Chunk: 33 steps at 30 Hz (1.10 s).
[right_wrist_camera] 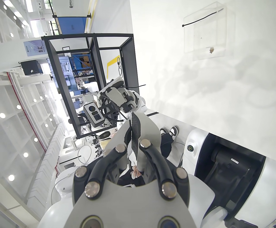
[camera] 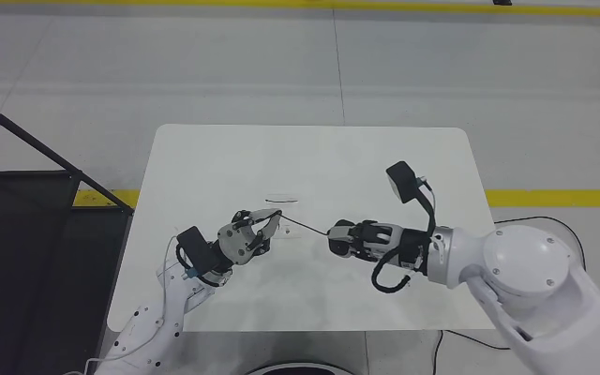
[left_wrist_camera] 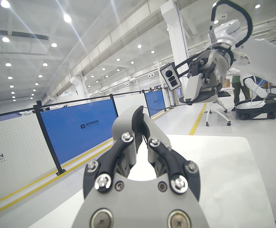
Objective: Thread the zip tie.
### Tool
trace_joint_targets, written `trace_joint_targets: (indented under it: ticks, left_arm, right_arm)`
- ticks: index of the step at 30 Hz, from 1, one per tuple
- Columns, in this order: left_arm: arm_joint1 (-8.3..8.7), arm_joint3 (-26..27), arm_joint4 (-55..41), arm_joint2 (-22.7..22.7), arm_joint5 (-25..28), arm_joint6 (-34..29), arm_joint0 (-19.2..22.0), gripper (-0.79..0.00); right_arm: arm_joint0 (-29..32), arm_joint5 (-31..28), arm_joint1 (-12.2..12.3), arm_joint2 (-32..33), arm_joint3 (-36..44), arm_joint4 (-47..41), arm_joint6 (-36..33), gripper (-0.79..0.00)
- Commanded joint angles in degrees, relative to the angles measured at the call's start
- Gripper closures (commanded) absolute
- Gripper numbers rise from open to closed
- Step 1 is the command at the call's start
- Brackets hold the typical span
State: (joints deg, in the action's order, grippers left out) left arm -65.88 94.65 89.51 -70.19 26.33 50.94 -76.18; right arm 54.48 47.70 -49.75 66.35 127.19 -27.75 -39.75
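Note:
A thin black zip tie [camera: 305,225] is stretched above the white table [camera: 375,159] between my two grippers. My left gripper [camera: 277,217] is shut on one end; its ribbed pads [left_wrist_camera: 138,116] are pressed together in the left wrist view. My right gripper [camera: 332,232] is shut on the other end, with its fingers closed [right_wrist_camera: 134,117] in the right wrist view. The two grippers face each other, a short way apart. In the left wrist view the right gripper [left_wrist_camera: 188,103] hangs just beyond my left fingertips.
A second black zip tie [camera: 281,199] lies across a clear plastic box [right_wrist_camera: 204,54] on the table just behind the grippers, seen again in the right wrist view [right_wrist_camera: 202,19]. A black frame stands off the table's left side.

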Motion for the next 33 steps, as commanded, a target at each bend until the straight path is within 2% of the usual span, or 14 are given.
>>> trace_joint_targets:
  ticks: [1, 21, 33]
  left_arm:
    - [0.00, 0.0, -0.1, 0.0, 0.0, 0.0, 0.0, 0.000]
    - [0.06, 0.0, 0.7, 0.4, -0.4, 0.0, 0.1, 0.000]
    - [0.03, -0.1, 1.0, 0.8, -0.5, -0.8, 0.4, 0.000]
  right_arm:
    - [0.0, 0.1, 0.0, 0.0, 0.0, 0.0, 0.0, 0.000]
    - [-0.8, 0.7, 0.0, -0.5, -0.1, -0.6, 0.5, 0.000]
    - [0.1, -2.8, -0.2, 0.8, -0.6, -3.9, 1.2, 0.000]
